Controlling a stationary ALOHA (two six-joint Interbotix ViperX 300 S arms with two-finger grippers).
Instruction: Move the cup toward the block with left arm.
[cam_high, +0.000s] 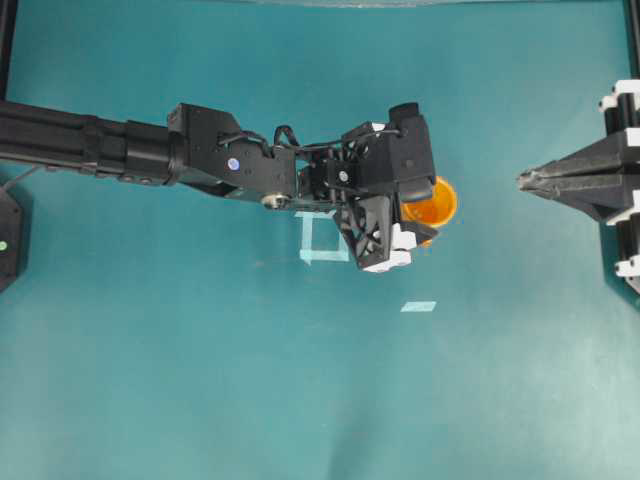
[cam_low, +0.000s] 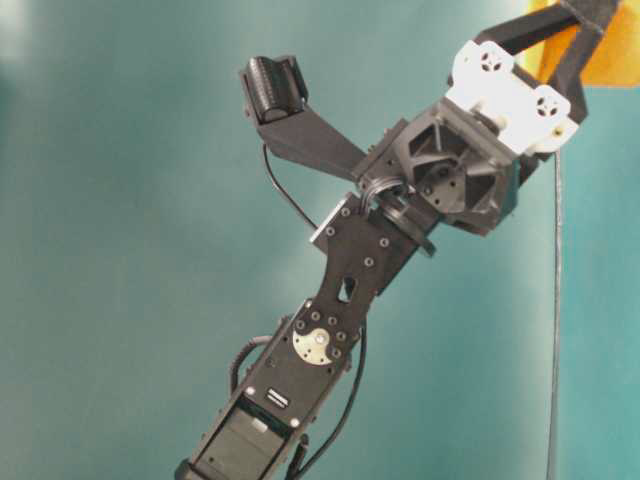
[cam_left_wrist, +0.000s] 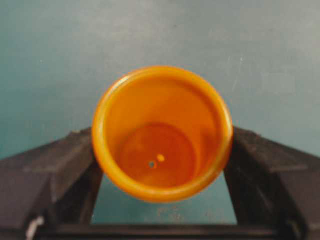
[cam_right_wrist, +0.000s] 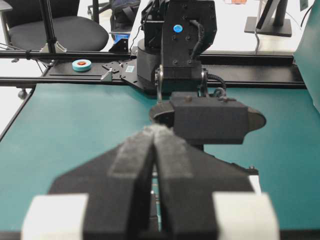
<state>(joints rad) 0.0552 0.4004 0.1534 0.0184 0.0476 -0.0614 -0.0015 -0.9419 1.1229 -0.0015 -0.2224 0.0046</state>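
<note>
Teal matting covers the whole table (cam_high: 200, 380), bare but for a few pale tape marks (cam_high: 322, 238). Nearest the wrist camera, the left gripper (cam_left_wrist: 160, 200) stands wide, one jaw at 9 o'clock and one at 3 o'clock of the cup (cam_left_wrist: 162, 132) — each appears to touch the wall, though a firm squeeze is not certain. The cup looks like light, stiff, smooth plastic; I judge it would slide easily on the mat, and a low hold on opposite sides should keep it from tipping. Overhead, the cup (cam_high: 432, 205) shows only as a crescent at 3 o'clock of the wrist. Farther off, the right gripper (cam_high: 528, 180) rests closed and empty. No view shows the block — possibly hidden under the arm.
</note>
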